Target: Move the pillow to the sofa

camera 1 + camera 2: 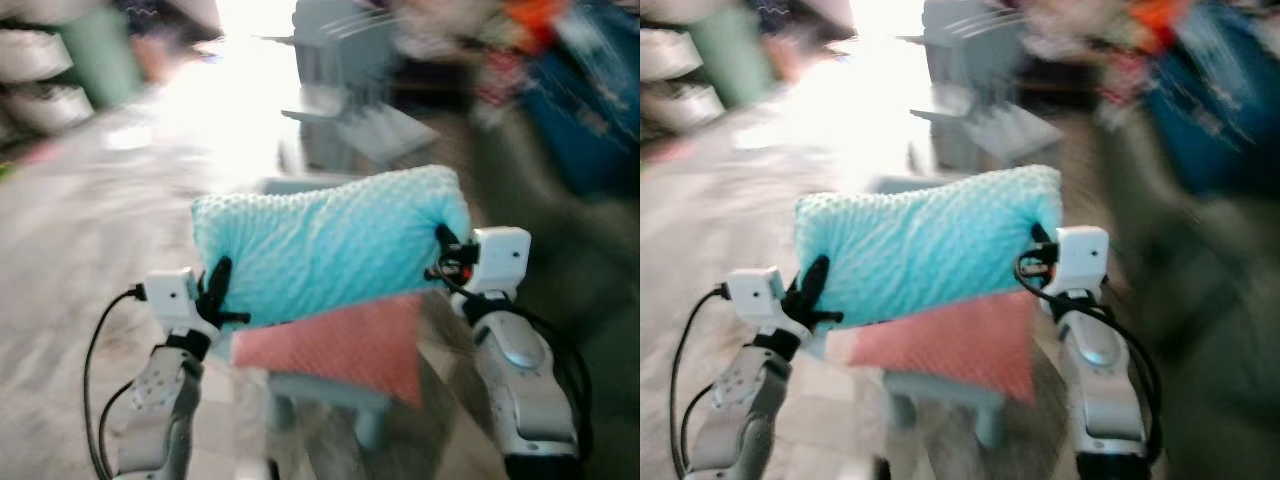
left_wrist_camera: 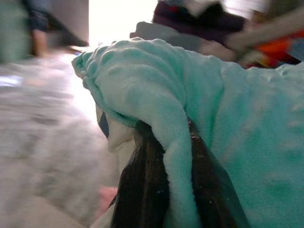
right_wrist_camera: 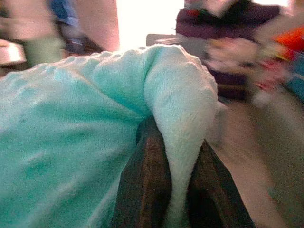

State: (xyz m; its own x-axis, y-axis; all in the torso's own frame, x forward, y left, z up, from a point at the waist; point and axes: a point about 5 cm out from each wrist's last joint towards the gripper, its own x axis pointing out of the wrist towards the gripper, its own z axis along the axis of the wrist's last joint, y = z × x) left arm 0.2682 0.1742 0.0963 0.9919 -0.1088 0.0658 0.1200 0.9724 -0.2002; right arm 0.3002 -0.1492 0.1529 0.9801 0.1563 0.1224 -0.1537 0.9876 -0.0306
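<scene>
Left eye view shows the pillow (image 1: 330, 245) lifted between both arms: the left gripper (image 1: 213, 295) pinches one end, the right gripper (image 1: 447, 255) the other, jaws closed on fabric. Picking up is done; carrying it to the sofa and setting it down remain.

We see two silver arms of rounded, shell-like segments, each ending in a boxy white wrist block, the left gripper (image 1: 215, 295) and the right gripper (image 1: 447, 252) each showing long black fingers. Black cables loop out from the white block on the left arm and run down beside it, and a thicker black cable bundle curves down the right arm. In the wrist views we see the fingers (image 2: 142, 190) as dark, glossy, tapering blades.
</scene>
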